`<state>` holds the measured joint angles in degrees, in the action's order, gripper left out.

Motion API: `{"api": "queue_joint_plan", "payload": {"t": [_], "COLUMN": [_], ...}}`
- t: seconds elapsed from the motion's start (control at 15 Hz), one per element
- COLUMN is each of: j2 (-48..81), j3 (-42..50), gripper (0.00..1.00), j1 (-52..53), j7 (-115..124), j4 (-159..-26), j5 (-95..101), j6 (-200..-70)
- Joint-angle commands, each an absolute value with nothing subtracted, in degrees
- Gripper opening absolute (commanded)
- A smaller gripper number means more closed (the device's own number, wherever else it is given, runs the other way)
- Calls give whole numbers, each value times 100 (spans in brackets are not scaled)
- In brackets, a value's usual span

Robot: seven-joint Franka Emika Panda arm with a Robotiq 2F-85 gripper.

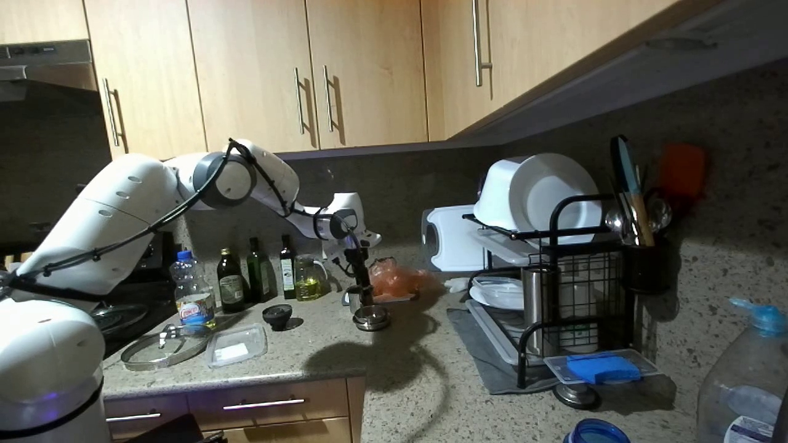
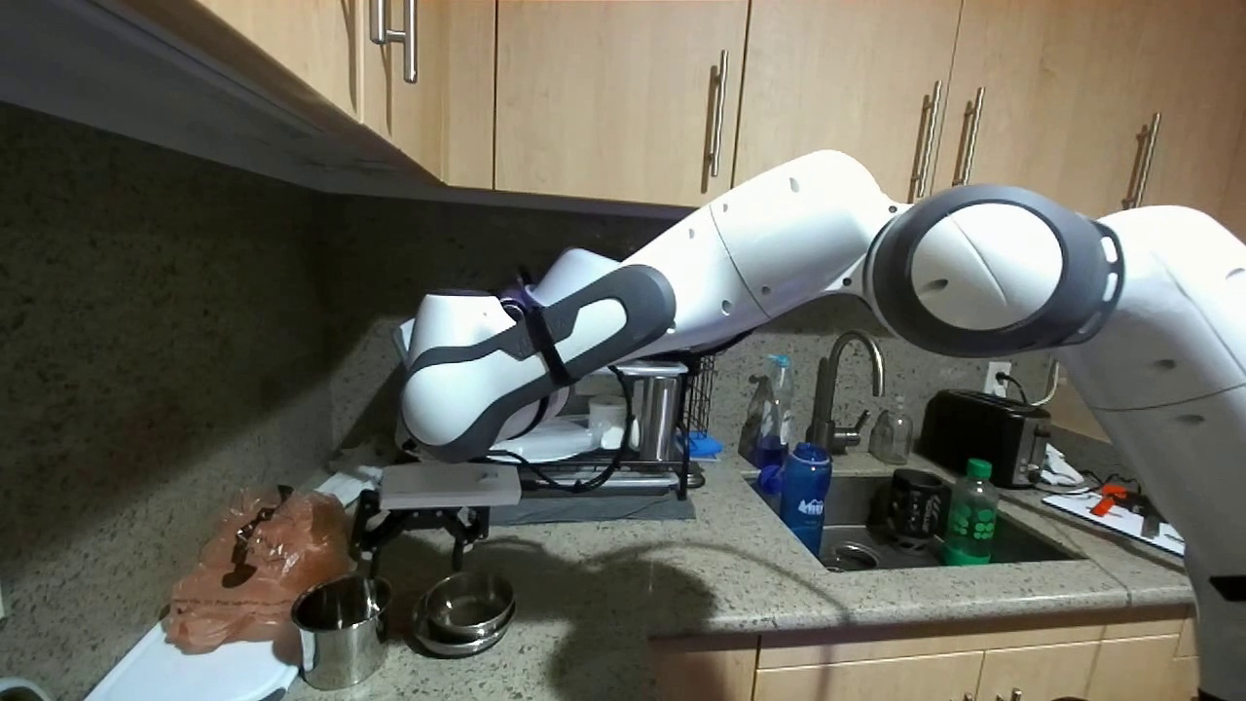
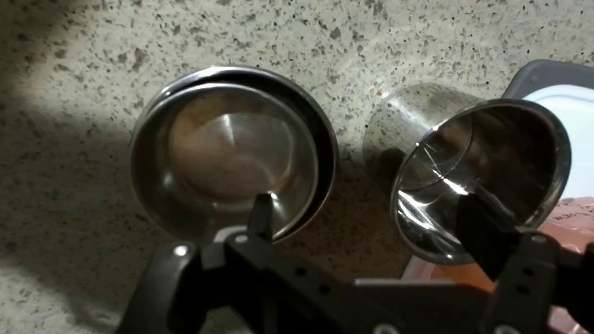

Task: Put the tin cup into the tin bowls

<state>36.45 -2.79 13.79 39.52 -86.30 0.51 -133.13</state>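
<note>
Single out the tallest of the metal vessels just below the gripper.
The tin cup: tall and straight-walled, it stands on its own beside the tin bowls, apart from them. Those are low and shallow, a smaller one nested in a larger.

Lower bowl [image 3: 301, 105] partly hidden

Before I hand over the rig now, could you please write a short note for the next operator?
Gripper: open, holding nothing, over the tin cup and tin bowls; whether it reaches into the cup is unclear.
Cup: upright on the counter, beside the bowls, not touching.
Bowls: nested, one inside another.
Done: nothing placed yet.
Left: grip the cup, lift, set into the bowls, release.
</note>
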Motion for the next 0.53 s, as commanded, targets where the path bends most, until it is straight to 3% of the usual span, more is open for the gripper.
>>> {"api": "queue_joint_plan", "payload": {"t": [0.0, 0.47], "j2": [3930, 4322], "j3": [-160, -118], "gripper": [100, 100], "j1": [1509, 1546], "j7": [3975, 3992], "j4": [-8093, -7488], "j5": [-4, -6], "j6": [-12871, -12299]}}
